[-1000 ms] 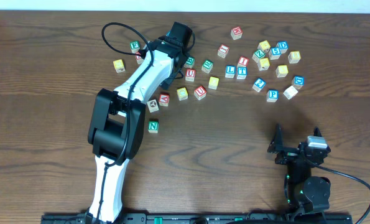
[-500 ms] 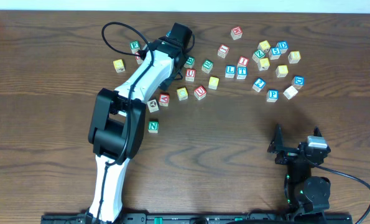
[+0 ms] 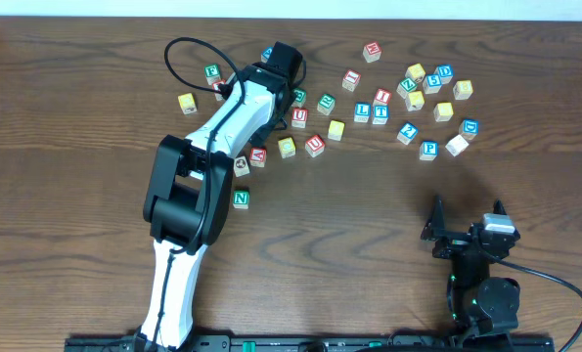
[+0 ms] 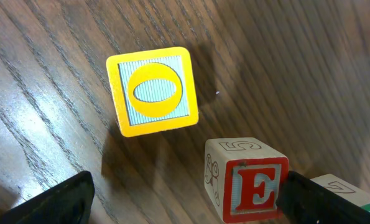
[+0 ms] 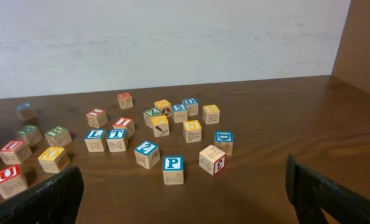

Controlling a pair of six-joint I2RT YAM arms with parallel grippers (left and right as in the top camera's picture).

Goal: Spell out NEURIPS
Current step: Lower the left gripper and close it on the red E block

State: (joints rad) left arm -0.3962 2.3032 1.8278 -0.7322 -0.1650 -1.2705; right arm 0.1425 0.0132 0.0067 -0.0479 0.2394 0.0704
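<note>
Wooden table [image 3: 369,254]: the left arm [image 3: 207,147] reaches toward 12 o'clock, its left gripper [image 4: 185,202] parted with the red E cube [image 4: 253,186] between its fingers. The right gripper [image 3: 467,210] sits agape at 4 o'clock. The green N cube [image 3: 241,198] lies at 8 o'clock from the U cube [image 3: 315,146].

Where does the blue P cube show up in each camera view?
Overhead: blue P cube at the lower right edge of the scattered cubes.
Left wrist: not in it.
Right wrist: blue P cube at lower centre, in front of the group.
Shared landmark: the blue 2 cube, just up-left of it in both of those views.
</note>
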